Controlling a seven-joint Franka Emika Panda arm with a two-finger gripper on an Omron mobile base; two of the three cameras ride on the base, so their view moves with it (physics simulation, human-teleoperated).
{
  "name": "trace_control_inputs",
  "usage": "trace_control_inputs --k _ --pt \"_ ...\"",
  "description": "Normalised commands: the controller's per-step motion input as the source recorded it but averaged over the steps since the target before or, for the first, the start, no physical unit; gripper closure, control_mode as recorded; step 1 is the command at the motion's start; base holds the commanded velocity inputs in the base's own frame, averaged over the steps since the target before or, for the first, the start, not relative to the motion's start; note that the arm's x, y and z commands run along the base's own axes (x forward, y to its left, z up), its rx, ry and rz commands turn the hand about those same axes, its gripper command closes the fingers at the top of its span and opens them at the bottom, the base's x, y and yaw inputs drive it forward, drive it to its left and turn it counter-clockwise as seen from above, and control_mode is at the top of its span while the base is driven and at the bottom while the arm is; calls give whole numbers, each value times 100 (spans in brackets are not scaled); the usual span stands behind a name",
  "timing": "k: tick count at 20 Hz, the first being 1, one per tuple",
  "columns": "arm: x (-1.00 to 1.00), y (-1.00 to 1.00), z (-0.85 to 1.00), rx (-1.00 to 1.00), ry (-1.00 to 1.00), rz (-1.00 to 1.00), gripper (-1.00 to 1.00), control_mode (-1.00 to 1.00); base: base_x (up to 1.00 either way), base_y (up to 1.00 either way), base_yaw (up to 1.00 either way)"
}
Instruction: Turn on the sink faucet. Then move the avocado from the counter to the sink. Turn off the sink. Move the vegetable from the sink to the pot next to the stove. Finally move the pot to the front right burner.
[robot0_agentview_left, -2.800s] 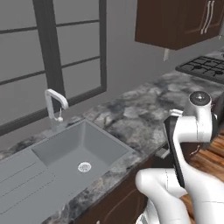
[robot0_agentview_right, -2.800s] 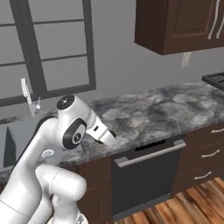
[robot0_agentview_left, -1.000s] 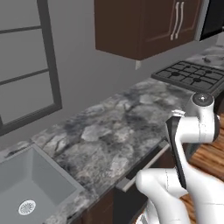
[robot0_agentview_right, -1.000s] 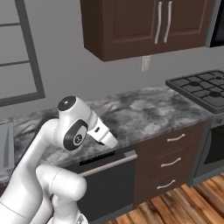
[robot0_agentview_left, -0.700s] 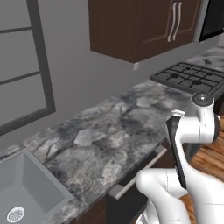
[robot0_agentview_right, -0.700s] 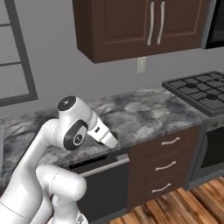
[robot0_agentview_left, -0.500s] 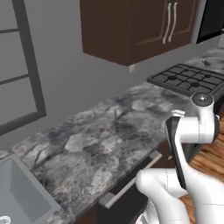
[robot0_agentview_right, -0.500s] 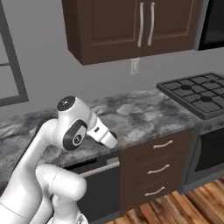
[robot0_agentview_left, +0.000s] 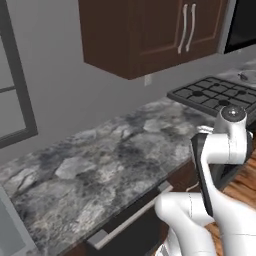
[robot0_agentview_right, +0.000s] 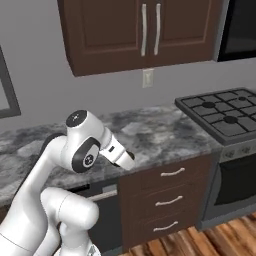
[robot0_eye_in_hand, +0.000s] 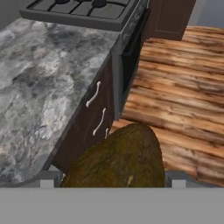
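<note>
Gripper (robot0_eye_in_hand: 111, 181) has its two fingers set wide apart and clamped on the avocado (robot0_eye_in_hand: 118, 159), one fingertip showing on each side of it at the bottom of the hand view, so the fruit is in the hand and not in the sink or on the counter. Its long axis looks like it runs out ahead of the fingers and leans a bit to one side, with the narrower brownish-green end sticking out past the tips. Straight under and beyond it in the hand view is the drawer front (robot0_eye_in_hand: 98, 109) and the wooden floor (robot0_eye_in_hand: 183, 87), so the avocado is hanging out past the counter's edge, not over it. The grey stone counter (robot0_eye_in_hand: 35, 78) runs alongside, and the stove (robot0_eye_in_hand: 87, 11) sits at the far end of it. From the base cameras the stove (robot0_agentview_right: 222, 115) is off to the right of the arm, well apart from the hand. So my read is that the next move is all about going right, toward the stove end. There's a small greyish thing (robot0_agentview_left: 245, 76) just past the burners that might be the pot, honestly too tiny to tell.
</note>
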Motion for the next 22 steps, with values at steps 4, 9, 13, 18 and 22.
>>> trace_control_inputs --k 4,9,13,18,22 --pt "0 0 0 0 0 0 100 100 17 -87 39" --pt "0 0 0 0 0 0 100 100 23 -91 35" --pt "0 0 0 0 0 0 100 100 15 -98 31" --pt "0 0 0 0 0 0 100 100 1 -100 28" --pt "0 0 0 0 0 0 100 100 0 -100 27"
